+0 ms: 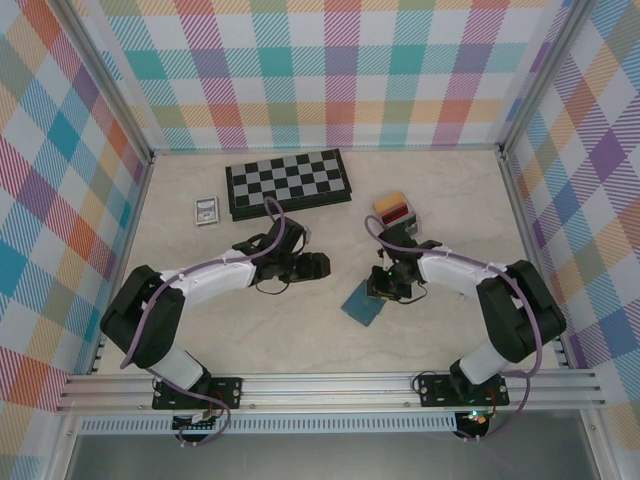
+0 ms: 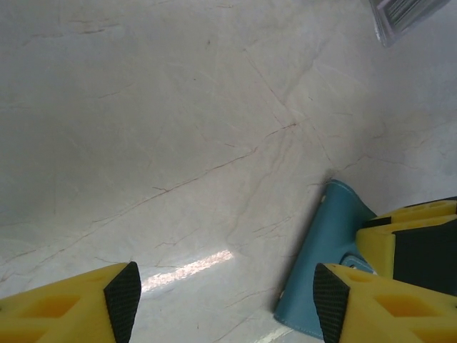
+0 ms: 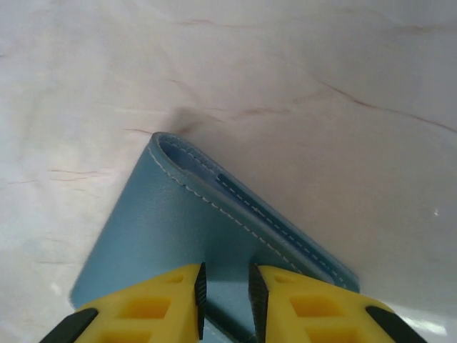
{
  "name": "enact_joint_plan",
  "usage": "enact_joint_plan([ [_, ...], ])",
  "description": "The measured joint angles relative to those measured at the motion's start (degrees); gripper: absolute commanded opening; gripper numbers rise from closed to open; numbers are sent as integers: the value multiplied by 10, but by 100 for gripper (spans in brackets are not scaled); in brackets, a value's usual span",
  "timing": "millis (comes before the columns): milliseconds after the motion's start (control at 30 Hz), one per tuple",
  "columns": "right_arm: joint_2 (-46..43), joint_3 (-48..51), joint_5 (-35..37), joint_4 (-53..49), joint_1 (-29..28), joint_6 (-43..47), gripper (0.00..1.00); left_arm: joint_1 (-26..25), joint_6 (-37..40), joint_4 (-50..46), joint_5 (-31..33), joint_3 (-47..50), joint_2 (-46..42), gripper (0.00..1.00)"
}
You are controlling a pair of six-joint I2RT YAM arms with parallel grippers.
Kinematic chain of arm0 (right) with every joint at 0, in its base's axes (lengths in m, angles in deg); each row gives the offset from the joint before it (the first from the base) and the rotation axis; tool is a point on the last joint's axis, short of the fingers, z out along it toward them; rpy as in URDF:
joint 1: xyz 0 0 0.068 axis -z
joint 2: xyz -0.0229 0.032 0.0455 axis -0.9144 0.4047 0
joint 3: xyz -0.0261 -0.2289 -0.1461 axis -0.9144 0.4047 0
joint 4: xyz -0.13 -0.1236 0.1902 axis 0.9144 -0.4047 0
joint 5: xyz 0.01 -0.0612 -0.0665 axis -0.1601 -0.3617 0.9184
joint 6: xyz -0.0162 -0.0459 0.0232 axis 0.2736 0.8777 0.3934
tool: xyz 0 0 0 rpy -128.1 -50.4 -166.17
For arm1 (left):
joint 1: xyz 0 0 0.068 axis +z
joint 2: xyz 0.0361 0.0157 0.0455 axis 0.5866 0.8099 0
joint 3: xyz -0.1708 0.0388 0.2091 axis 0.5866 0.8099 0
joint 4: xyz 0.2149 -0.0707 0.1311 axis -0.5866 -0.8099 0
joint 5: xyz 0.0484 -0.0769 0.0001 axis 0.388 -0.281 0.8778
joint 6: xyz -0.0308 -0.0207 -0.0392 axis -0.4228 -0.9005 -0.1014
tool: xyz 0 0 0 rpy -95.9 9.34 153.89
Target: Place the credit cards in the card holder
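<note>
Card holder (image 1: 358, 308), a flat teal-blue stitched bifold wallet, lies folded on the pale table (image 1: 300, 340) just right of centre. Left gripper (image 2: 225, 293): jaws spread, empty, near the wallet's left edge. Right gripper (image 3: 226, 289): part open over the wallet, not yet gripping it. Credit cards (image 1: 391, 210), thin red, tan and dark plastic rectangles, sit stacked above, right of centre. Apparently none is inserted yet.

Pale marbled surface (image 1: 300, 330) w/ thin brown veins is filling centre of the top view. Pastel plaid walls (image 1: 330, 70) are enclosing it at top, left & right. Aluminium rails (image 1: 330, 385) are running along the bottom. Soft glare (image 2: 187, 266) is showing at lower centre, left wrist view.
</note>
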Motion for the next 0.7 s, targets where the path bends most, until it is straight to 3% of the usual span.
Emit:
enact_joint_plan([
  [200,58,-45,-64,53,-19,60,29,-1,-28,-17,20,0,14,65],
  [300,48,-46,-66,62,-22,73,32,-1,-37,-13,12,1,14,65],
  [367,28,-46,-46,58,-23,73,28,-2,-41,-6,-2,2,18,63],
  [467,-2,-46,-16,45,-23,53,22,-4,-48,14,-29,2,38,62],
  [700,-39,11,-24,59,-22,-34,20,-11,-48,19,-77,-16,100,61],
])
